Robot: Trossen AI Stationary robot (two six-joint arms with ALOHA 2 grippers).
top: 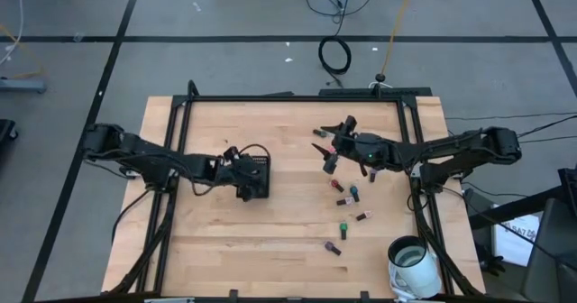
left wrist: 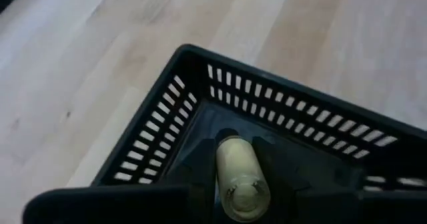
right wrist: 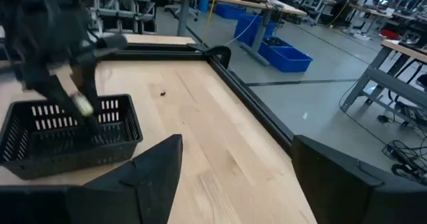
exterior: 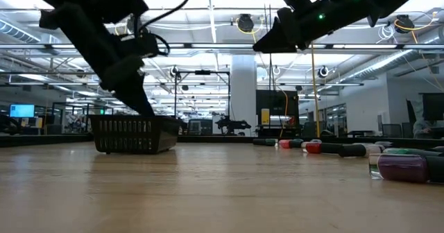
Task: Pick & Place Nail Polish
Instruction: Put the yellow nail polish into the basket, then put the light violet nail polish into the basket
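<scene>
A small black slotted tray [top: 263,169] sits left of the table's middle. My left gripper [top: 244,188] reaches over it from the table's left, shut on a pale cream nail polish bottle [left wrist: 237,174]. The right wrist view shows this bottle [right wrist: 83,105] at the tray's [right wrist: 67,144] rim height. Several other nail polish bottles [top: 347,204] lie loose on the wood at the right. Above and just beyond them, toward the far edge, my right gripper [top: 335,145] hangs open with nothing between its fingers [right wrist: 157,174]. My left gripper pinches the cream bottle by its two long sides [left wrist: 223,184] between its two fingers. The fingers slant down from the table's left and lie along the bottle. Its rounded end [left wrist: 233,147] points into a corner of the tray [left wrist: 267,101]. Whether it touches the tray floor I cannot tell.
A white cup-like container [top: 412,262] stands at the near right corner. A black frame rail [top: 297,98] borders the table's far edge and sides. Bare wood lies between the tray and the loose bottles. The low view shows those bottles [exterior: 347,148] lying on their sides.
</scene>
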